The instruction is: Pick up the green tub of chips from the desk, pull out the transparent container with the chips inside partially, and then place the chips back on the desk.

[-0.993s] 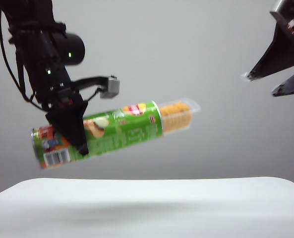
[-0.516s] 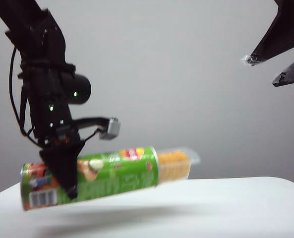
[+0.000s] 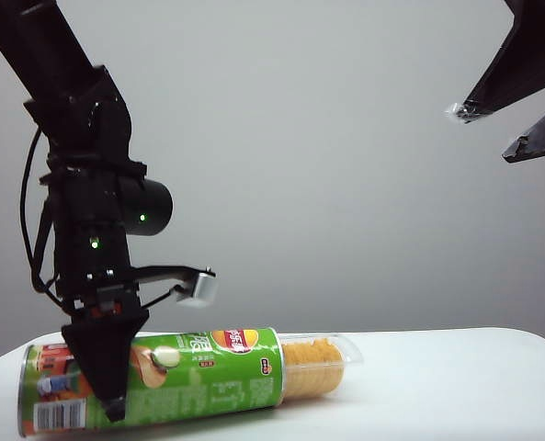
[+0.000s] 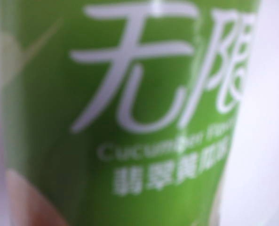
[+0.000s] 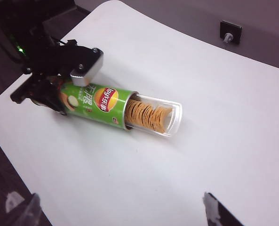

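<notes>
Two end effectors: one low at the left, one high at the right.
Left end effector [image 3: 107, 372]: black, pointing down, jaws closed around the barcode-end half of the green tub of chips; a finger [image 3: 114, 386] crosses the front of the can.
Green tub of chips [image 3: 198, 377]: bright-green cylinder lying on its side on the tabletop, barcode end leftward, open mouth rightward; Lay's logo [image 5: 106, 99] on top. In the left wrist view its green wall [image 4: 106, 117] with white lettering fills the frame, blurred.
Transparent container [image 3: 332, 358]: clear tray drawn part-way out of the can's right end, resting just over the tabletop.
Chips [image 3: 311, 366]: golden-orange stack, visible through the tray; from the right wrist view the stack [image 5: 146, 115] runs from the can's mouth toward the tray's rounded end.
Tabletop [image 3: 456, 386]: plain white, rounded edges.
Right end effector [image 3: 520, 129]: black, raised at the upper right, well apart from the can, jaws spread wide, holding nothing; fingertips [image 5: 214, 209] show at the edge of its wrist view.
</notes>
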You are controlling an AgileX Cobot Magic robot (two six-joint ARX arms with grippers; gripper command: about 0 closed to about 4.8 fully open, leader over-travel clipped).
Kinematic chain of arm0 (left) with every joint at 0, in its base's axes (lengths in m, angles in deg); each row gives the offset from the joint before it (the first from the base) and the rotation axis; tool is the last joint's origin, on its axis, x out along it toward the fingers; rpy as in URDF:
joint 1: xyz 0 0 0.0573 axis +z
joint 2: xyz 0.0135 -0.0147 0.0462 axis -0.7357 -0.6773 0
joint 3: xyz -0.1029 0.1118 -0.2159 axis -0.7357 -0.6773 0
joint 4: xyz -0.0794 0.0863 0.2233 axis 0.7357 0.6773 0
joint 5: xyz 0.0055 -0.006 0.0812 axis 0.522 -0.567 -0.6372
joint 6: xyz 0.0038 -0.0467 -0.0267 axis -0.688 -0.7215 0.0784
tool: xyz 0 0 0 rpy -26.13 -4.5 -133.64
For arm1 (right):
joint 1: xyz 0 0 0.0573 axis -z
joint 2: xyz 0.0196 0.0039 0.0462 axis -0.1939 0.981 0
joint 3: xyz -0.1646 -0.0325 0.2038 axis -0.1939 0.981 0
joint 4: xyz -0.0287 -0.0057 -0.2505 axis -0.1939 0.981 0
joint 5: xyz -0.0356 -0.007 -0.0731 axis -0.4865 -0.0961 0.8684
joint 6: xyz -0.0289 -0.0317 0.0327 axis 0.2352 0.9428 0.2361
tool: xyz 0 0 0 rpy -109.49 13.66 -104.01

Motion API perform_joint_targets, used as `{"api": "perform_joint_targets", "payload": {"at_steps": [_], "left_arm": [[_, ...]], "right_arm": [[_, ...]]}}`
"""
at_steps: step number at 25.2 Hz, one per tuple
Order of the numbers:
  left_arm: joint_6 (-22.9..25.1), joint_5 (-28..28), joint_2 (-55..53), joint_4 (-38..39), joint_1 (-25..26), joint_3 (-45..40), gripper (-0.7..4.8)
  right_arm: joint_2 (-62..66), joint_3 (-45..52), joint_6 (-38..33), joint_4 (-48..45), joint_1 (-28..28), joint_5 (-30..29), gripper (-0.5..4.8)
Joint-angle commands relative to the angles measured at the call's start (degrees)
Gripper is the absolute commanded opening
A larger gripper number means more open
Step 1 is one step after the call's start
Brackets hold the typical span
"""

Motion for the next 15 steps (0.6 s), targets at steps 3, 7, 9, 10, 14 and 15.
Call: {"api": "perform_joint_targets", "payload": {"at_steps": [3, 7, 9, 10, 14, 15], "left_arm": [[-1.86, -0.39, -1.57, -2.08, -1.07, 0.15, 2.7], [-2.23, -0.37, -1.55, -2.08, -1.09, 0.17, 3.76], [-4.98, -0.33, -1.55, -3.15, -1.09, 0.2, 4.79], [-5.77, 0.15, -1.51, -3.5, -1.09, 0.2, 4.79], [-7.54, 0.22, -1.14, -4.37, -1.09, 0.33, 4.79], [-8.04, -0.24, -0.94, -4.5, -1.18, 0.52, 4.79]], "right_arm": [[-0.13, -0.13, 0.15, -0.48, -0.04, -0.11, 4.79], [-0.13, -0.13, 0.76, -0.55, -0.02, -0.09, 4.79], [-0.13, -0.13, 0.76, -0.83, -0.02, -0.11, 4.79], [-0.13, -0.13, 0.76, -0.9, -0.02, -0.11, 4.79], [-0.11, -0.13, 0.76, -0.87, -0.02, -0.11, 4.79], [-0.11, -0.13, 0.76, -0.87, -0.02, -0.11, 4.79]]}}
